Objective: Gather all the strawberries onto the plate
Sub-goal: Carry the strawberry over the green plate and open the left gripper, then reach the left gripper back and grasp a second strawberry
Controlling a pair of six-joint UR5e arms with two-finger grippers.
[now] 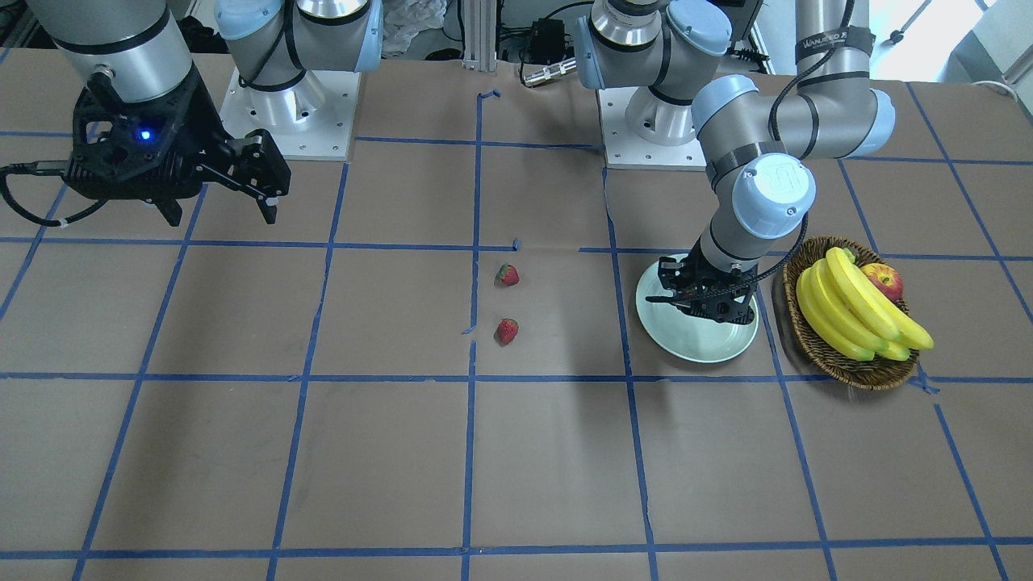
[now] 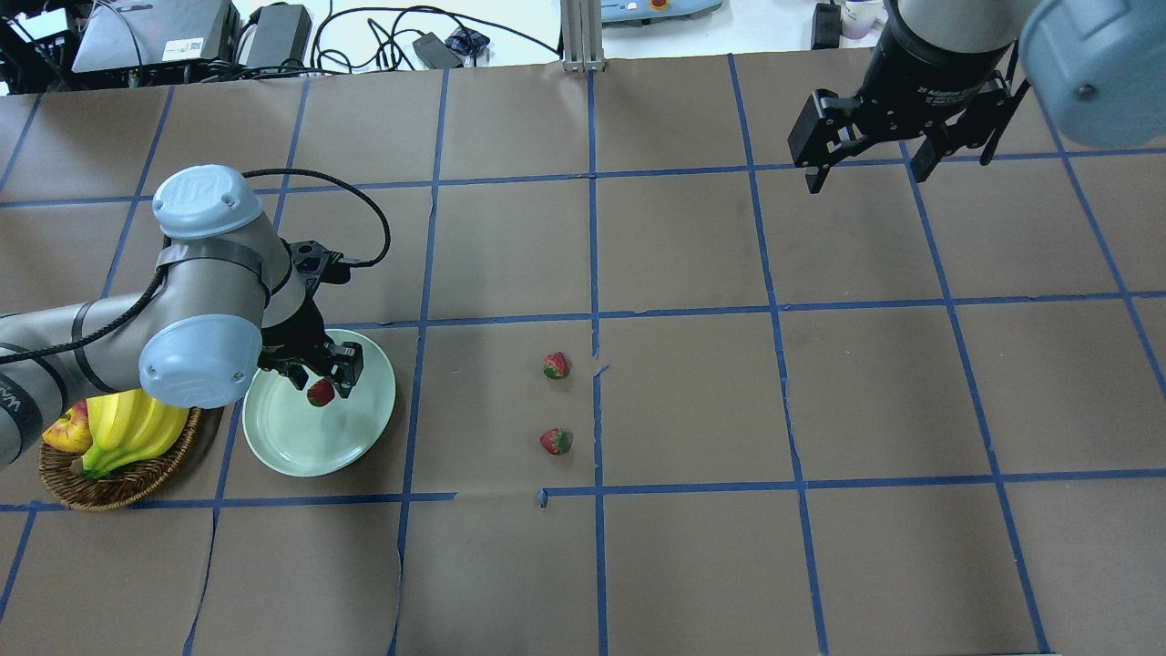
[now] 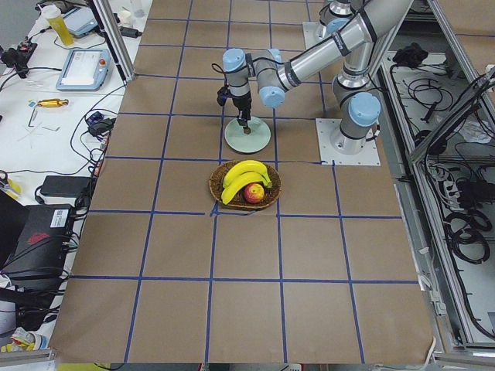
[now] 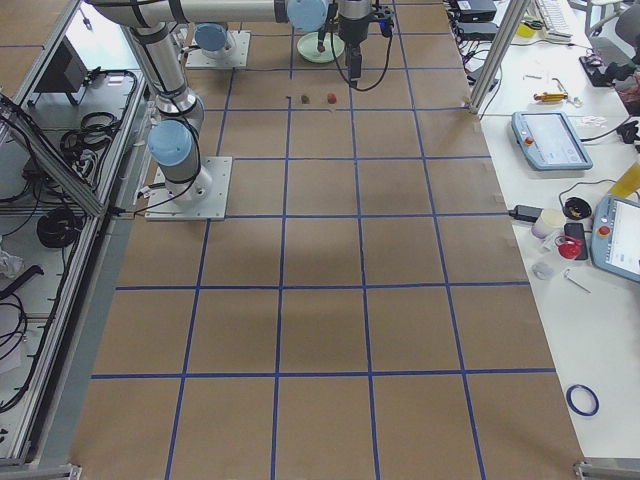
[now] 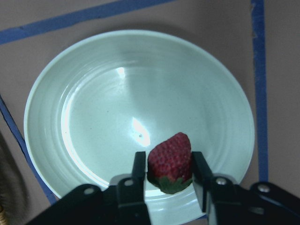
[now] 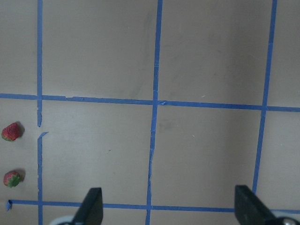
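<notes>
The left gripper (image 2: 321,386) hangs over the pale green plate (image 2: 301,446), its fingers clenched on one strawberry (image 5: 170,157), held above the plate's inner slope. Two more strawberries lie on the brown table (image 2: 692,547) near its middle, one (image 2: 556,365) farther than the other (image 2: 555,441), well right of the plate. The right gripper (image 2: 864,178) hovers at the far right, jaws spread wide and holding nothing

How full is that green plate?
Empty. The plate is bare; one strawberry sits pinched in the left gripper above it, two others lie on the table.
</notes>
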